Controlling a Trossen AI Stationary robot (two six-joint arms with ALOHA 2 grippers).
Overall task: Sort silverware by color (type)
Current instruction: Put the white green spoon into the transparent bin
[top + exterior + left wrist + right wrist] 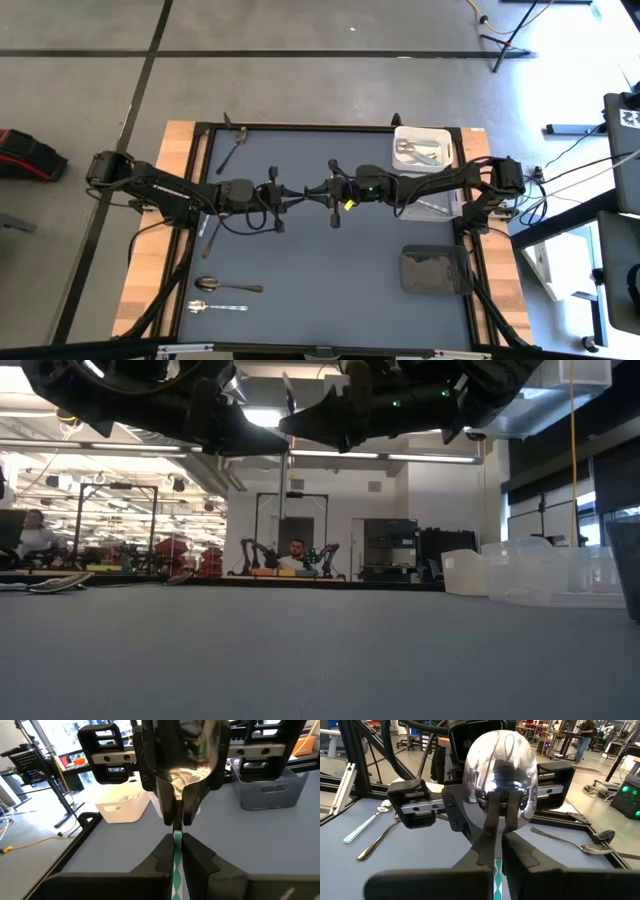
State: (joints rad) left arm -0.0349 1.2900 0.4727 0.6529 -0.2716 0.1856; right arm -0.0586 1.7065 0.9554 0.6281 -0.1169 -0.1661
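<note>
Shiny silver right in the middle: a spoon [500, 792] with a green-and-white patterned handle hangs in the air above the grey counter [330, 280], caught between both arms at once. The left gripper [291, 194] and the right gripper [318, 191] meet tip to tip over the counter's centre, and in each wrist view that arm's fingers are clamped on the thin handle while the other gripper's fingers [175, 805] pinch it from the far side. The low view shows the two grippers high over the surface. More silverware lies around: a dark spoon [226, 286] and a lighter spoon [216, 307] near the front left, another dark piece [233, 147] at the back left corner, two pieces [210, 238] partly hidden under the left arm. The white bin [440, 135] at the back right holds several pieces; the dark bin [434, 270] sits front right.
</note>
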